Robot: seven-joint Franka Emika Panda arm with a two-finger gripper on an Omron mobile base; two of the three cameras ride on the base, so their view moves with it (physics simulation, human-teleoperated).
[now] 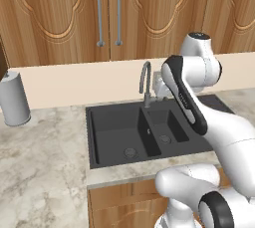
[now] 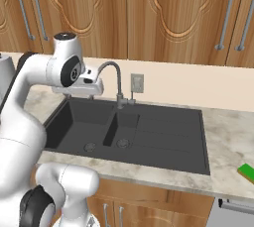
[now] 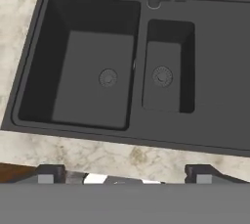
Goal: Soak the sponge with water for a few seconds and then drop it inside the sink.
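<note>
Right base view showed the soft, light sponge (image 2: 246, 171) on the counter (image 2: 225, 137); my empty jaws (image 3: 124, 175), wide apart, should pinch its long sides.

White rounded arm (image 1: 219, 127), black joint bands, 2 dark finger tips (image 3: 49, 173)

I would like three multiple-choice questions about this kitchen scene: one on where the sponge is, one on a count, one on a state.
1. Where does the sponge lie?
A. in the large basin
B. on the counter right of the sink
C. between the gripper's fingers

2. How many round drains does the sink show?
A. one
B. two
C. three

3. How is the gripper?
A. open, empty
B. shut on the sponge
C. shut, empty

Answers: 1 B, green block at the right base view's edge; 2 B, one per basin; 3 A, fingertips far apart with nothing between.
</note>
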